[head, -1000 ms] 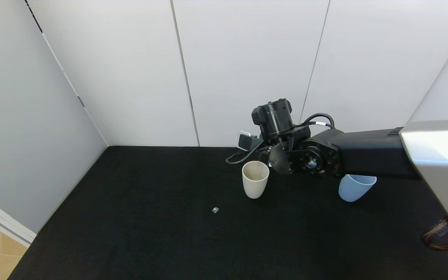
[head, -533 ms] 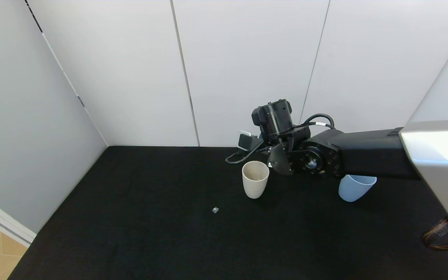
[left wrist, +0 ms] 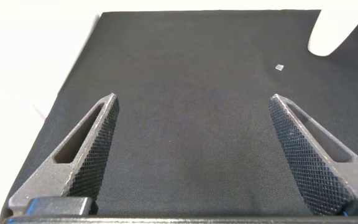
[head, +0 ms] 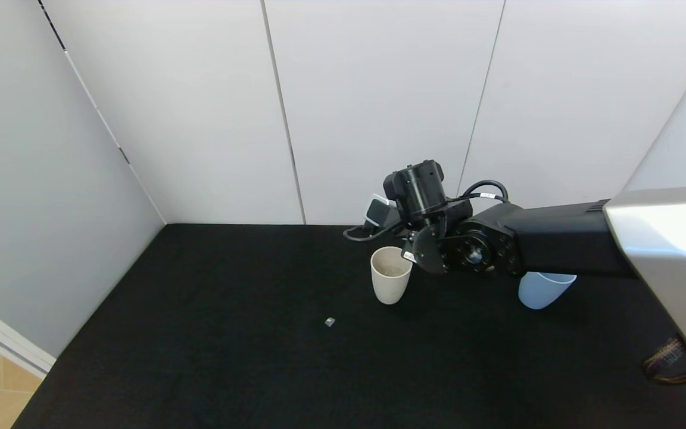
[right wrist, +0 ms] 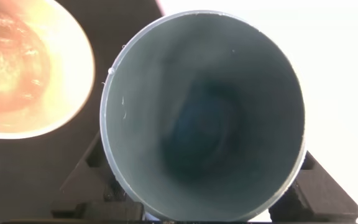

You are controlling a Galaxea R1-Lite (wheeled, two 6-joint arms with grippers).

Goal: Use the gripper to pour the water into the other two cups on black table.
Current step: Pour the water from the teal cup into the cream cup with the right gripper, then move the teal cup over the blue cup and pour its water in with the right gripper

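Three cups are being counted in all: one beige cup (head: pixel 390 282), one light blue cup (head: pixel 538 291) and one teal cup (right wrist: pixel 202 115), the last being seen only in the right wrist view. One black table (head: pixel 212 357) is being shown beneath them. One small grey scrap (head: pixel 330 322) is being seen on the cloth. Two grippers are being counted: the left gripper (left wrist: pixel 191 152) and the right gripper (right wrist: pixel 204 199), one to each arm.

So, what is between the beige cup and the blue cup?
In the head view, the right gripper and its wrist reach between beige cup and blue cup.
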